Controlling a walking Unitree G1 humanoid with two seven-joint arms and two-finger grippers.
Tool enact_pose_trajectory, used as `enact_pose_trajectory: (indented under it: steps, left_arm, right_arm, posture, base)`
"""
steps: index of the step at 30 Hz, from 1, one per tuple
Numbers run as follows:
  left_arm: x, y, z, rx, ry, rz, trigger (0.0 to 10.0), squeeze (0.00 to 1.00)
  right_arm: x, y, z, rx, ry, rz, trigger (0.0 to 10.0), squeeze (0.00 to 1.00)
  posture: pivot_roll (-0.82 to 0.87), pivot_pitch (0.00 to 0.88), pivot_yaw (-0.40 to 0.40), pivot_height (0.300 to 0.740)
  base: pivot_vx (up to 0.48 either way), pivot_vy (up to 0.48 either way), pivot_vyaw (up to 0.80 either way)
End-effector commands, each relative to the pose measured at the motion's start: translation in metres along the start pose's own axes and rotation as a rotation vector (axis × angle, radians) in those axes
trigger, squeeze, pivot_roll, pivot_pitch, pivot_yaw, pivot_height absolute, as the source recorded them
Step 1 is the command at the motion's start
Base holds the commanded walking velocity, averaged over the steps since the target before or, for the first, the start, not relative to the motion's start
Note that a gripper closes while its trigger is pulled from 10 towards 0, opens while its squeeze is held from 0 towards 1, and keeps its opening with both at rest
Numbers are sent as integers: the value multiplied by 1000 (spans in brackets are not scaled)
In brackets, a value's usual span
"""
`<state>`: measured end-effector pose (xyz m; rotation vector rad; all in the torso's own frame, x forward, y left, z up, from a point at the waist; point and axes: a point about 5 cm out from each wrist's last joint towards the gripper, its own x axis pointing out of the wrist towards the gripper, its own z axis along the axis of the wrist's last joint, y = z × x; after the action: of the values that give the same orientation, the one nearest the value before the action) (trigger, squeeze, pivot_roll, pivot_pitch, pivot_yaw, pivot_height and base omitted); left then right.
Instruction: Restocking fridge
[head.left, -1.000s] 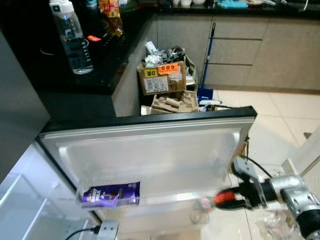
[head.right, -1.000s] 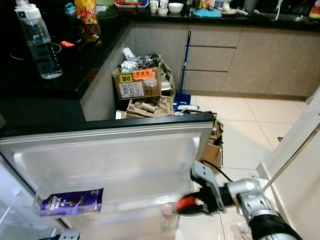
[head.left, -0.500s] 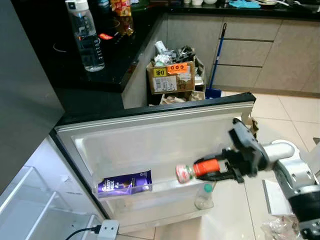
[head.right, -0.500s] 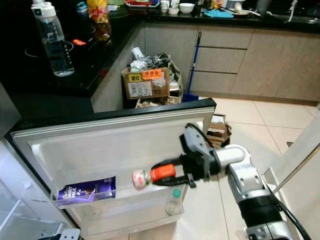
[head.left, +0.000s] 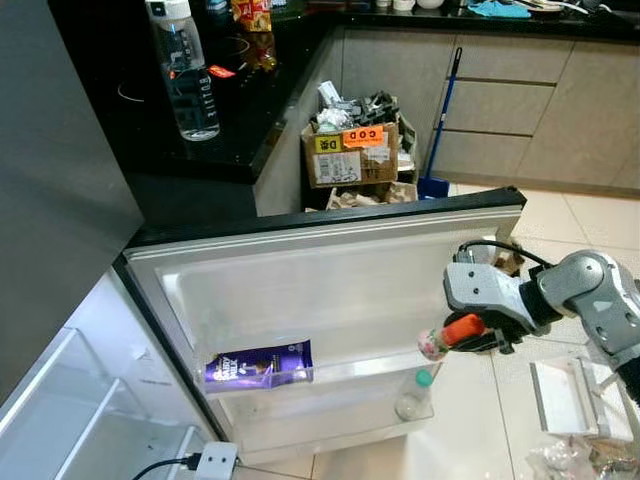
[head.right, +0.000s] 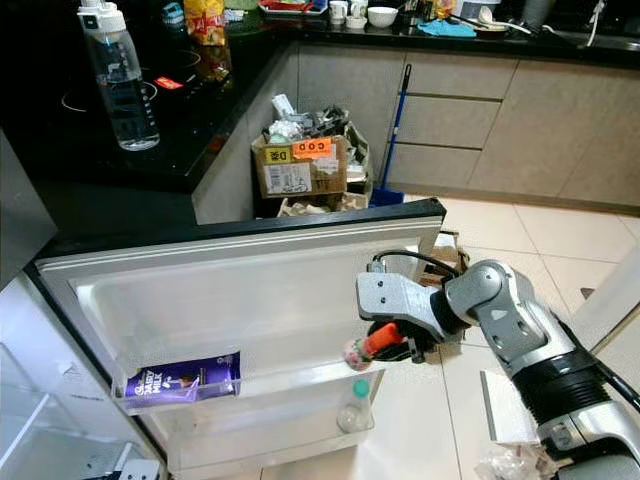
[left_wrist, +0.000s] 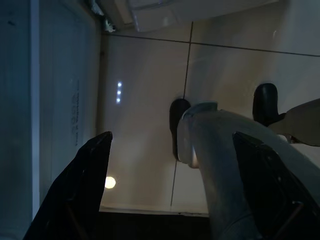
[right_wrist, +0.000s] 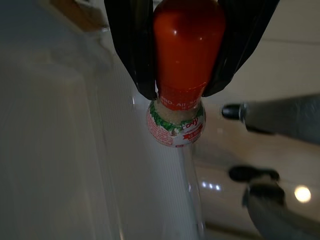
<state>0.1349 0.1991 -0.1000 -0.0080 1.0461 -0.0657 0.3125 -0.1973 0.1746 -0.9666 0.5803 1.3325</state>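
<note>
My right gripper (head.left: 468, 331) is shut on a small bottle (head.left: 448, 336) with a red upper part and a pale labelled end. It holds the bottle tilted, labelled end toward the inner face of the open fridge door (head.left: 330, 290), near the door's right end. In the right wrist view the two black fingers (right_wrist: 134, 50) clamp the red part of the bottle (right_wrist: 185, 45). Just below it, a clear bottle with a green cap (head.left: 414, 395) stands in the lower door shelf. A purple chocolate pack (head.left: 258, 364) lies in the door shelf at the left. My left gripper (left_wrist: 175, 170) hangs open over the floor.
A water bottle (head.left: 184, 66) stands on the black counter behind the door. Cardboard boxes of rubbish (head.left: 350, 155) and a blue broom (head.left: 440, 130) stand by the cabinets. The fridge's glass shelves (head.left: 60, 420) are at lower left. A white tray (head.left: 570, 395) lies on the floor at right.
The camera has shifted. My right gripper has carried the bottle rightward along the door, from mid-door to over the green-capped bottle, and the bottle now tilts down instead of lying level.
</note>
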Motion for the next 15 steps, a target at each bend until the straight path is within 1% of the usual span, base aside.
enact_pose_trajectory:
  steps: [1, 2, 3, 4, 6, 7, 8, 9, 13, 14, 15]
  left_arm:
    - [0, -2, -4, -11, 14, -4, 10000, 0]
    - [0, -2, -4, -11, 14, -4, 10000, 0]
    - [0, -3, -4, -12, 13, -5, 10000, 0]
    - [0, -3, -4, -12, 13, -5, 10000, 0]
    - [0, -4, -4, -14, 14, -7, 10000, 0]
    - [0, -4, -4, -14, 14, -7, 10000, 0]
    - [0, -4, -5, -15, 15, -8, 10000, 0]
    - [0, -4, -5, -15, 15, -8, 10000, 0]
    - [0, -5, -6, -14, 17, -10, 10000, 0]
    - [0, -5, -6, -14, 17, -10, 10000, 0]
    - [0, -5, -6, -15, 17, -10, 10000, 0]
  right_arm:
    - [6, 2, -3, -9, 50, 28, 10000, 0]
    - [6, 2, -3, -9, 50, 28, 10000, 0]
    - [6, -1, -5, -19, 86, 7, 10000, 0]
    - [6, -1, -5, -19, 86, 7, 10000, 0]
    - [5, -10, -5, -33, 144, -65, 10000, 0]
    - [5, -10, -5, -33, 144, -65, 10000, 0]
    - [4, -15, -3, -42, 153, -100, 10000, 0]
    - [4, -15, -3, -42, 153, -100, 10000, 0]
    - [1, -25, 3, -75, 158, -189, 10000, 0]
    - [1, -25, 3, -75, 158, -189, 10000, 0]
    - [1, -29, 4, -81, 164, -213, 10000, 0]
  posture:
    - [-111, 0, -38, 740]
    - [-111, 0, -38, 740]
    - [-111, 0, -38, 740]
    - [-111, 0, -38, 740]
    - [-112, 0, -39, 740]
    - [-112, 0, -39, 740]
    - [-111, 0, -40, 740]
    - [-111, 0, -40, 740]
    - [-111, 0, -40, 740]
    - [-111, 0, -40, 740]
    - [-113, 0, -41, 740]
  base:
    - [0, 0, 0]
    - [0, 0, 0]
    - [0, 0, 0]
    - [0, 0, 0]
    - [0, 0, 0]
    - [0, 0, 0]
    - [0, 0, 0]
    - [0, 0, 0]
    - [0, 0, 0]
    - [0, 0, 0]
    - [0, 0, 0]
